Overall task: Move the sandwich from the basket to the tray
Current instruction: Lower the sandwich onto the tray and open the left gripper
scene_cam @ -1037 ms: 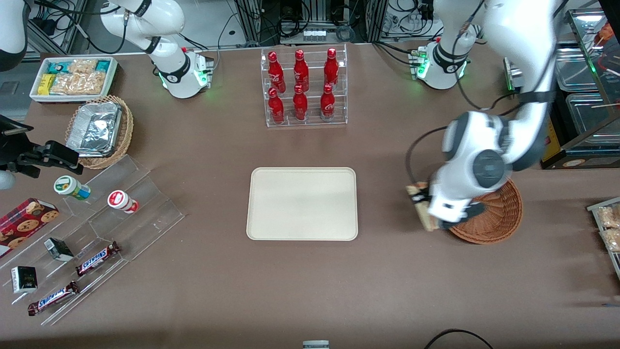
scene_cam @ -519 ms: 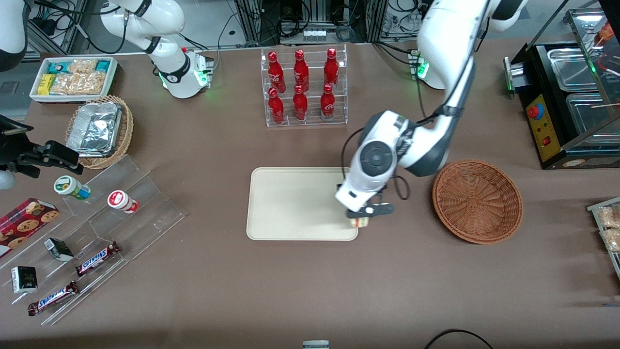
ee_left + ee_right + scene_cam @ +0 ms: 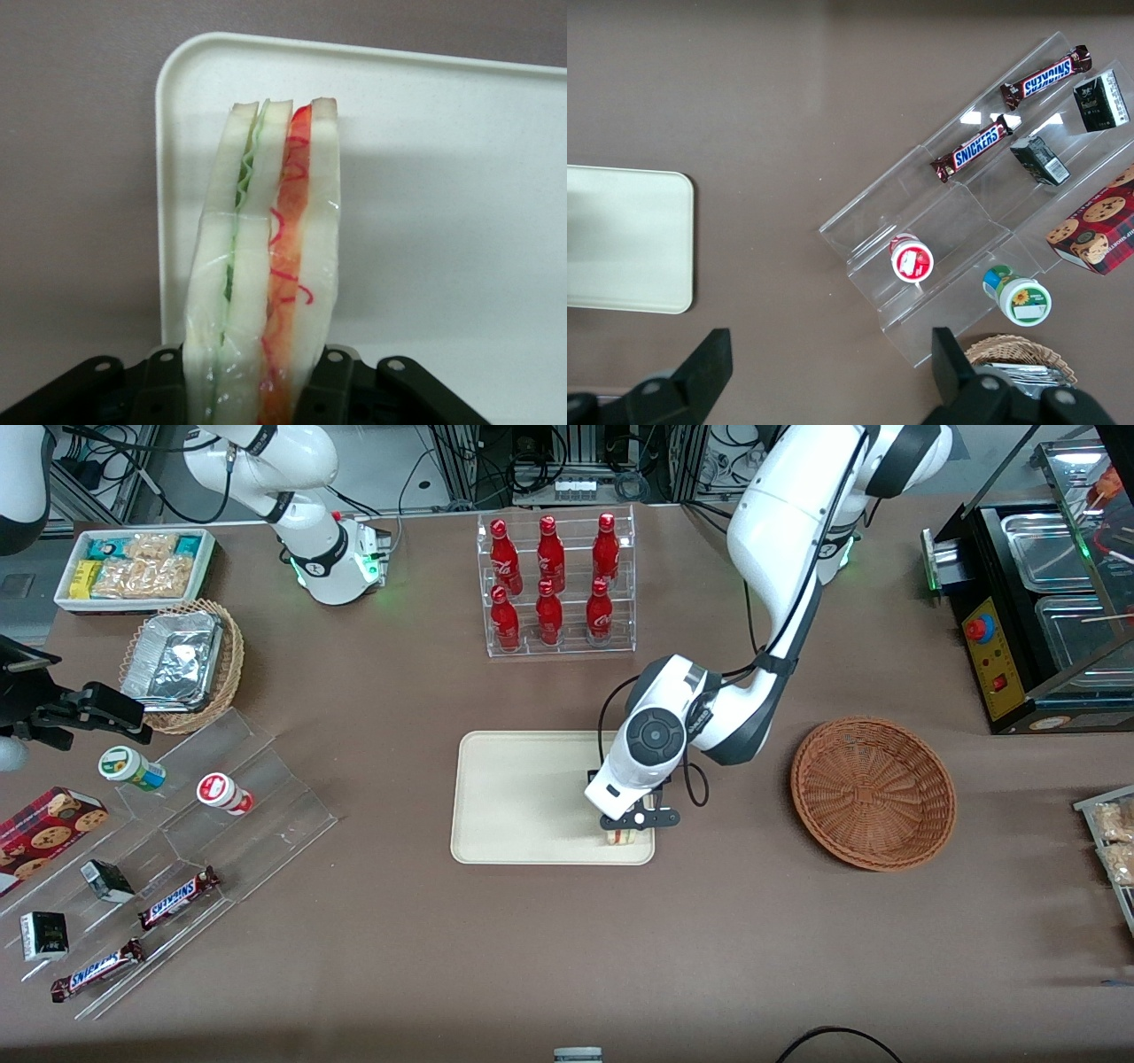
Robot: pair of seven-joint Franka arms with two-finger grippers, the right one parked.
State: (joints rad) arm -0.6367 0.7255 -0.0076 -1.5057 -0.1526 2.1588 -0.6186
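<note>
one sandwich (image 3: 266, 266) sits clamped upright between our gripper (image 3: 631, 825) fingers (image 3: 341, 390), over the corner of the tray (image 3: 523, 797) nearest the front camera on the working arm's side. we see the basket (image 3: 873, 793) well apart, toward that arm's end.

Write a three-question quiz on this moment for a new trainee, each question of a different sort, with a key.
1. True or false: the sandwich lies in the basket.
2. Over which part of the tray is the pincer?
A. its middle
B. the corner nearest the front camera, toward the basket
C. the edge nearest the bottle rack
3. Fill in: the pincer is shut on the ____.

Key:
1. False. The basket holds nothing; the sandwich is in the pincer over the tray.
2. B
3. sandwich
</note>
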